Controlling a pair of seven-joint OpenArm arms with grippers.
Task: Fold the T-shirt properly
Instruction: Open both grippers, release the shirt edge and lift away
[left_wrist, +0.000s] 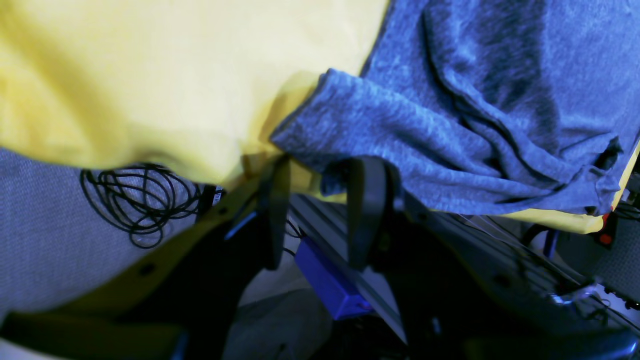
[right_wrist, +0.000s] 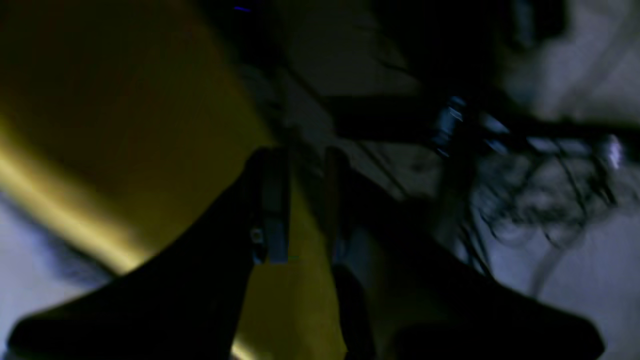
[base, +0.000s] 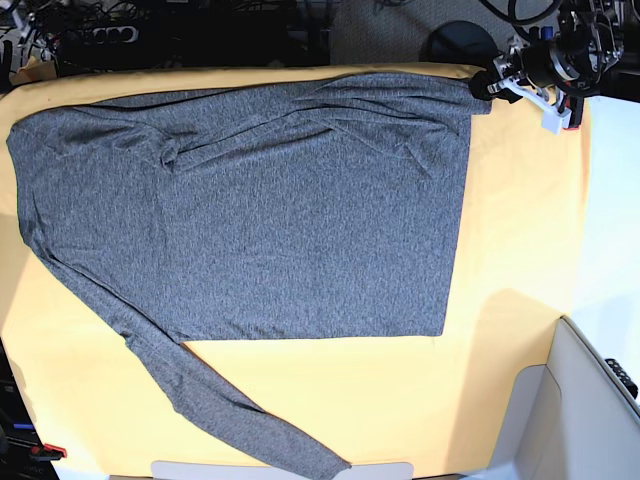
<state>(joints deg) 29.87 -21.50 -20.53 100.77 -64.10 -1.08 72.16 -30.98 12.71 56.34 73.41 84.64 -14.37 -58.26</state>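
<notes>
1. T-shirt (base: 270, 220) lies spread flat on the yellow cloth (base: 510, 250) covering the worktop, filling most of the base view; body in the middle, hem edge running straight down the right side.
2. One long sleeve trails toward the near edge, ending near bottom centre; the other is folded along the far edge.
3. Left gripper (base: 487, 85) sits at the far right corner of the shirt, at the worktop's far edge.
4. Left wrist view: left gripper (left_wrist: 320, 210) jaws moderately open, one finger (left_wrist: 367, 210) under the grey shirt edge (left_wrist: 450, 140), the other at the yellow cloth (left_wrist: 175, 90); shirt corner hangs just above and between the jaws, nothing clamped.
5. Coiled black cable (left_wrist: 140, 200) on the floor below the worktop edge, blue box (left_wrist: 330, 280) beneath.
6. Right wrist view dark and blurred: right gripper (right_wrist: 305, 205) jaws slightly apart, yellow cloth (right_wrist: 125, 125) beside them, no grey fabric visible between them.
7. Right gripper cannot be made out in the base view.
</notes>
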